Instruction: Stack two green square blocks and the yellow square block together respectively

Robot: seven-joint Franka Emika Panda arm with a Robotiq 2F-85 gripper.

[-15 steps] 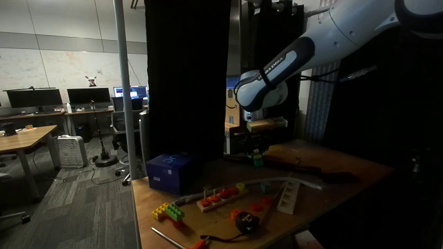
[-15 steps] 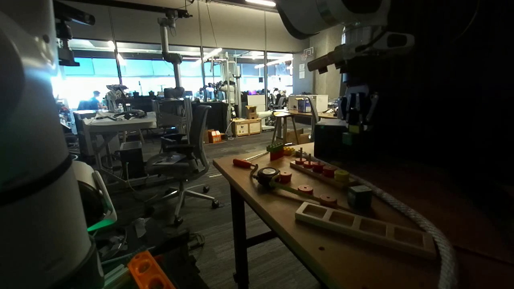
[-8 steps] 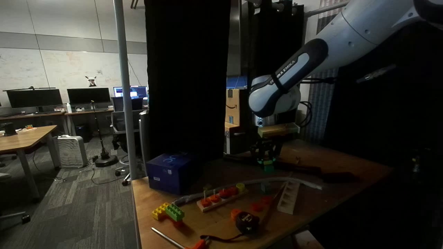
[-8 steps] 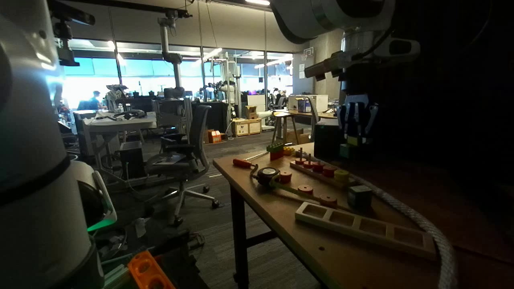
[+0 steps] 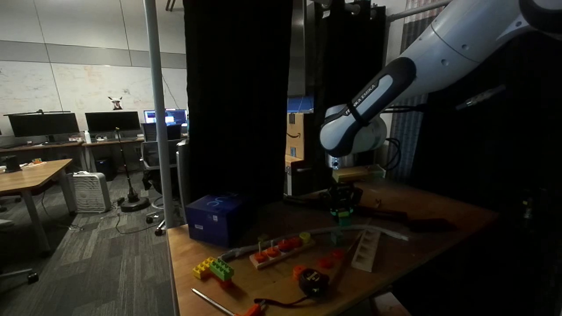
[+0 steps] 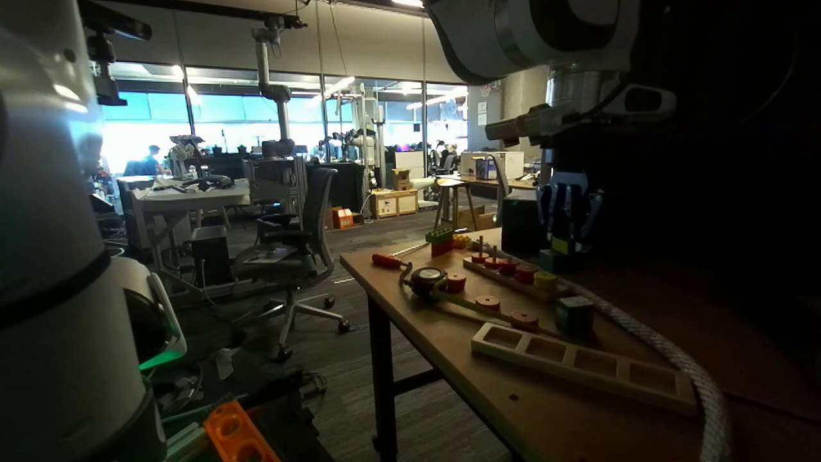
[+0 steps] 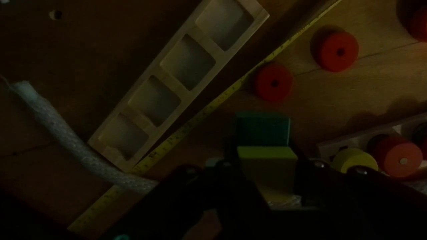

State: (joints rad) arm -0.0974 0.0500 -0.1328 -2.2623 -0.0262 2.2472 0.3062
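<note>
claw (image 6: 563, 245): closed to the width of the yellow block (image 7: 268, 173), gripping it from two opposite sides; pointing down, held above the table (image 6: 551, 410).
yellow block: between the claw's tips, showing two faces in the wrist view.
held green block (image 5: 344, 220): directly beneath the yellow block and touching it in both exterior views; below the tips of the claw, above the table.
resting green block (image 6: 575, 316): on the table, lower than the held green block, with a gap between in both exterior views; near the claw.
green in the wrist view: showing right beyond the yellow block; held or resting one, cannot tell which.
rope (image 7: 63, 128): curving across the table, passing just beside the resting green block.
loose red discs (image 7: 273, 82): lying on the table, near the resting green block.
peg rack (image 7: 397, 129): on the table, bearing more red discs (image 7: 398, 153), and a yellow disc (image 7: 355, 160) at the end nearest the claw.
wooden tray (image 7: 171, 81): flat on the table, divided into four compartments, with a yellow tape blade (image 7: 200, 116) running along one long side.
tape measure (image 5: 313, 281): on the table, well apart from the claw.
toy bricks (image 5: 221, 268): green, yellow and red, near a corner of the table.
blue box (image 5: 208, 226): on the table, behind the toy bricks in an exterior view.
office chair (image 6: 319, 212): on the floor (image 6: 349, 382), past the table's edge.
</note>
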